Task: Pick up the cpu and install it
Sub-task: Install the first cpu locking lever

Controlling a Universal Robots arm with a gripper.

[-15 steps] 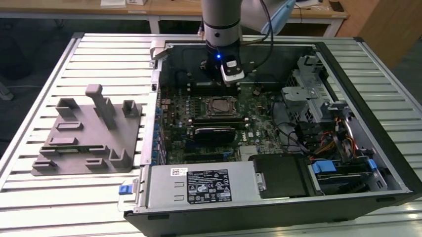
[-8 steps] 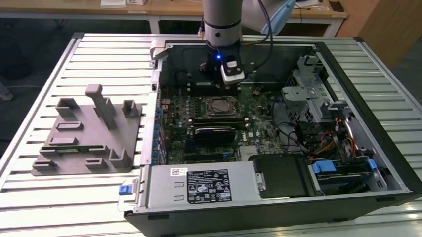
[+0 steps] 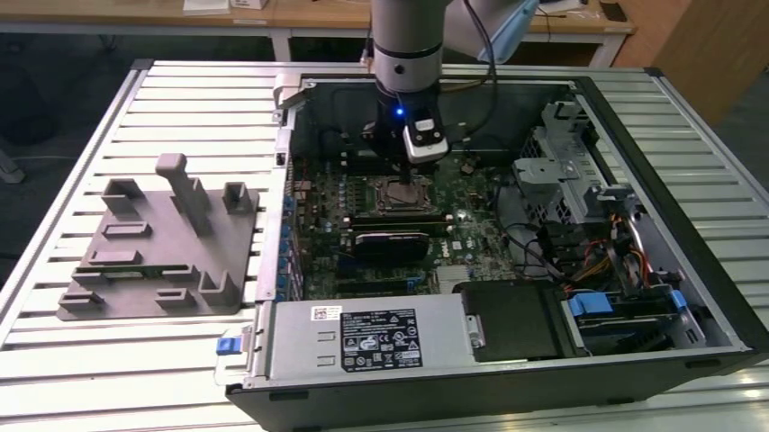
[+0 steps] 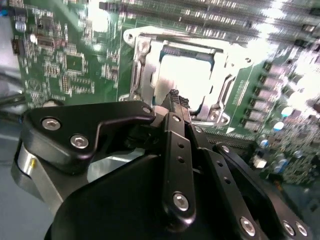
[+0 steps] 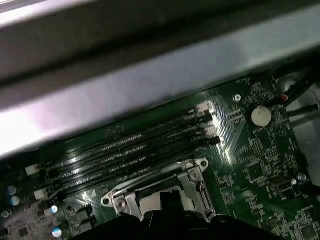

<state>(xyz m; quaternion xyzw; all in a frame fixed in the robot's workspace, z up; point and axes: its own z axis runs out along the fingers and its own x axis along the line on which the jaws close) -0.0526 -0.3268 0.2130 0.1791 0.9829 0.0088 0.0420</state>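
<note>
Just below your hand (image 4: 174, 100) sits the cpu (image 4: 189, 80), its pale top glaring inside the socket frame (image 4: 142, 65) on the board (image 4: 65, 60). Your hand hangs over the socket's near edge in the second wrist view, with the fingers (image 4: 175, 102) drawn together to a single dark tip and nothing between them. That tip looks close above the chip, though you cannot tell from these views whether it touches. Beyond the hand, in the first wrist view, the memory slots (image 5: 130, 150) run alongside the socket, and a round coin cell (image 5: 260, 116) lies further off to one side. From the exterior view you see the arm (image 3: 402, 54) reaching straight down into the open case (image 3: 673, 180). Well apart from the hand, towards the exterior view's left, the grey fixture (image 3: 157, 252) rests on the bench (image 3: 72, 360).
</note>
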